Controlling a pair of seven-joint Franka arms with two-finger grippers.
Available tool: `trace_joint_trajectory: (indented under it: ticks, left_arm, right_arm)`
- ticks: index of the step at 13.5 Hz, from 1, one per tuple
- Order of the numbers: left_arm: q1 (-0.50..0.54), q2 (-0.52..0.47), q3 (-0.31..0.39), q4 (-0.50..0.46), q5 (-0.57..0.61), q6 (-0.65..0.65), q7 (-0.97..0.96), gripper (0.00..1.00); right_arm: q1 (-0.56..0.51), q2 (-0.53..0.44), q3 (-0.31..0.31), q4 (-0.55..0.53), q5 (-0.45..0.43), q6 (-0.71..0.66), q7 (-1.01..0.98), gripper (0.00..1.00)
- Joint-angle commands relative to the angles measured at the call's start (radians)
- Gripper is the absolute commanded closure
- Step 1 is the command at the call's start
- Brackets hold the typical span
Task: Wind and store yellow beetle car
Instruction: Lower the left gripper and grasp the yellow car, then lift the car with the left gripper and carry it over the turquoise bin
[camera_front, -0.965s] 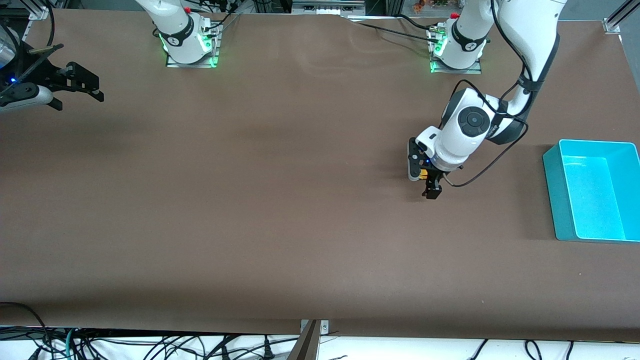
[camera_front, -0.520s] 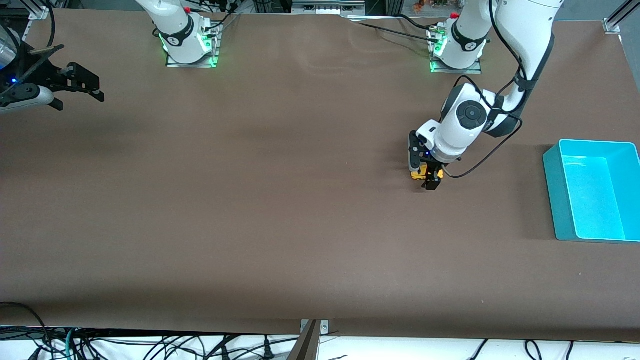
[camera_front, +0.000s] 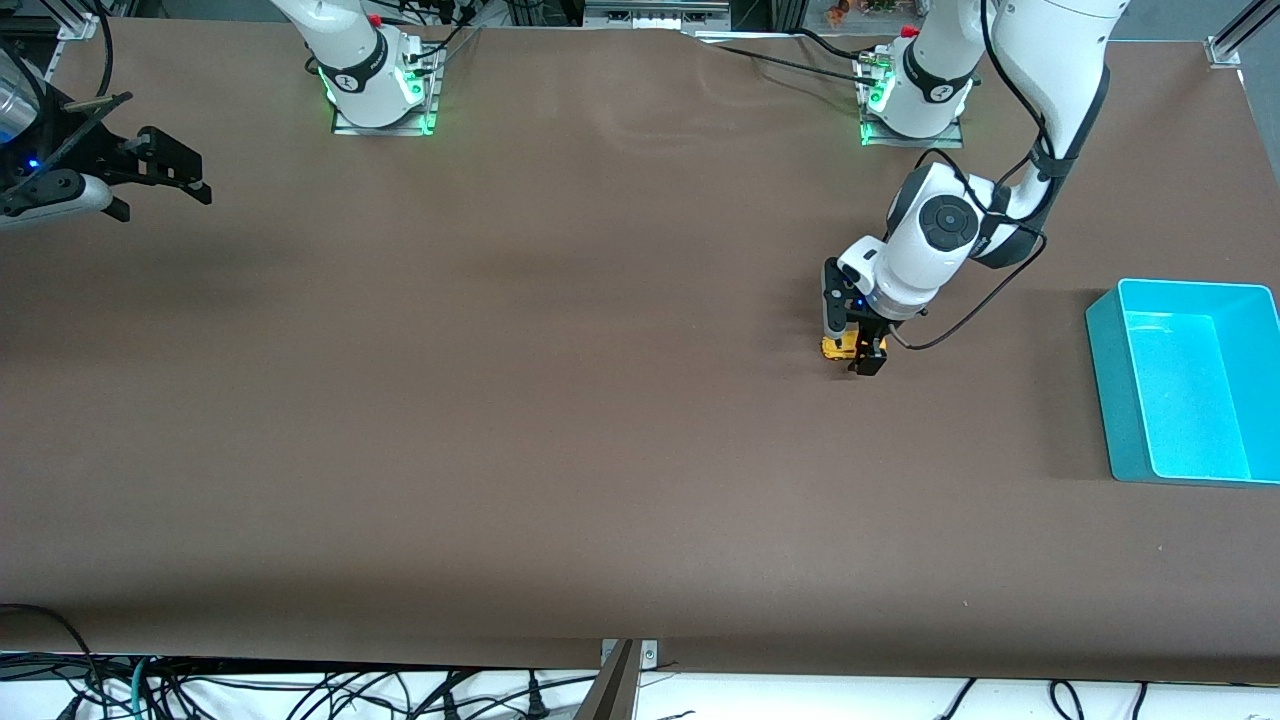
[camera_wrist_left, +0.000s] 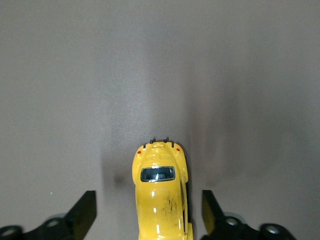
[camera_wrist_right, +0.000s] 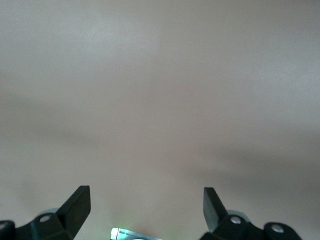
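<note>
On the flat brown table (camera_front: 600, 400), toward the left arm's end, sits the yellow beetle car (camera_wrist_left: 161, 200). It is smooth, shiny and round. The left gripper (camera_front: 856, 350) is low over it, one black finger on each side, apart and not touching the car. The car's long side runs along the gap between them; its small window may be the back one. Nearby, the blue plastic box (camera_front: 1100, 350) holds nothing. The right gripper (camera_front: 165, 170) waits with fingers apart.
</note>
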Motion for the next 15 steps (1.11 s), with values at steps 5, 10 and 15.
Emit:
trace_joint_trajectory:
  ticks: [5, 10, 15]
  left_arm:
    - [0.011, -0.035, 0.018, -0.027, 0.030, 0.011, 0.003, 0.79]
    - [0.026, -0.125, 0.047, 0.004, 0.030, -0.110, 0.017, 0.79]
    - [0.165, -0.220, 0.052, 0.110, 0.025, -0.359, 0.256, 0.79]
  right_arm:
    - [-0.002, -0.009, 0.004, -0.010, 0.002, 0.006, 0.016, 0.00]
    - [-0.004, -0.010, 0.004, -0.010, 0.002, 0.006, 0.015, 0.00]
    - [-0.002, -0.009, 0.004, -0.010, 0.002, 0.004, 0.015, 0.00]
